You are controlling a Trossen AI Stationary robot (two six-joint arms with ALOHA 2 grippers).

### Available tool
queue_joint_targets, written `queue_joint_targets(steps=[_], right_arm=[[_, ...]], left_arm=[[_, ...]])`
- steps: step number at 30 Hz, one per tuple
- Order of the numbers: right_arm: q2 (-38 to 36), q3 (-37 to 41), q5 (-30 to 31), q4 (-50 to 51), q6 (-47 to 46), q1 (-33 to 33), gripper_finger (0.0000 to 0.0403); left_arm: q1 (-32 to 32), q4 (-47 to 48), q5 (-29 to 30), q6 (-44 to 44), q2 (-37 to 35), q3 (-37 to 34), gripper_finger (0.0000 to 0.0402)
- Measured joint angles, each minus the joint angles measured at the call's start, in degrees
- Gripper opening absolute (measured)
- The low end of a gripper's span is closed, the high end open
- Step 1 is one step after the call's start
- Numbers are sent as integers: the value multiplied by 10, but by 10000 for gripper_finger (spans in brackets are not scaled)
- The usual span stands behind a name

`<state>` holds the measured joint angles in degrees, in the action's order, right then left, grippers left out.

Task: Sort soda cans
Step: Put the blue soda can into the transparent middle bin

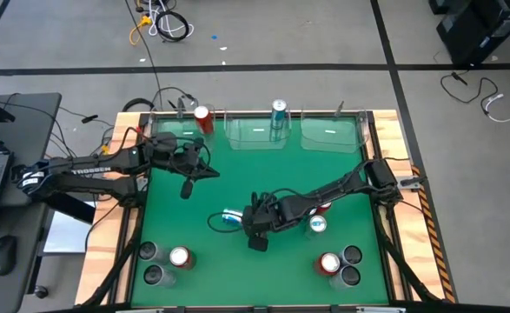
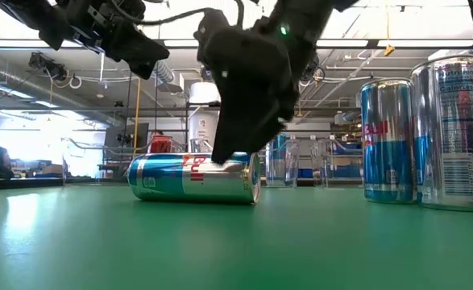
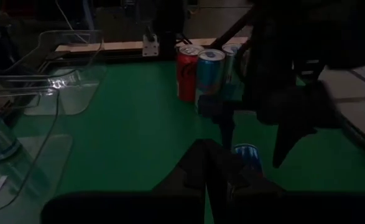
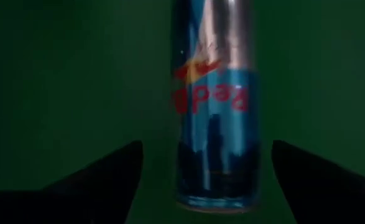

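Note:
A light blue-and-white soda can (image 4: 213, 112) lies on its side on the green table (image 1: 237, 269), near the middle (image 1: 229, 217). My right gripper (image 4: 206, 186) hangs over its end, open, one finger on each side and a gap between each finger and the can. It slants down at the can (image 2: 192, 179) in the low view. My left gripper (image 1: 211, 172) hovers shut and empty over the table's left half. A red can (image 1: 204, 117) stands in the far left bin and a blue one (image 1: 279, 113) in the middle bin.
Three clear bins (image 1: 333, 135) line the far edge. Groups of cans stand at the near left (image 1: 168, 261) and near right (image 1: 341, 265). A blue can (image 1: 317, 224) and a red one (image 1: 324, 207) stand close beside my right arm.

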<state>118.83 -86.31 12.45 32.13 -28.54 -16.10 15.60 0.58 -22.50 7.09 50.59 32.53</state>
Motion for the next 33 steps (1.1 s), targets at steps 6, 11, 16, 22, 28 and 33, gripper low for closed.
queue_joint_targets(steps=[6, 11, 16, 22, 28, 33], right_arm=[[0, 66, -4, -84, -18, -12, 358], [-1, 91, -2, -92, -41, -12, 328], [-1, 85, 6, -84, -30, -11, 246], [1, 51, 3, -64, 22, -7, 219], [1, -13, 1, 49, 61, 3, 219], [1, -106, 2, 223, 105, 15, 219]], left_arm=[[-4, 1, 0, 0, 0, 0, 8], [-4, 2, -3, -1, 0, 0, 8], [-11, 9, -16, -14, 0, 0, 8], [-37, 9, -17, -14, 0, 0, 8], [-71, 18, 0, -18, 0, 0, 8], [-102, 31, 9, -18, 2, 0, 8]])
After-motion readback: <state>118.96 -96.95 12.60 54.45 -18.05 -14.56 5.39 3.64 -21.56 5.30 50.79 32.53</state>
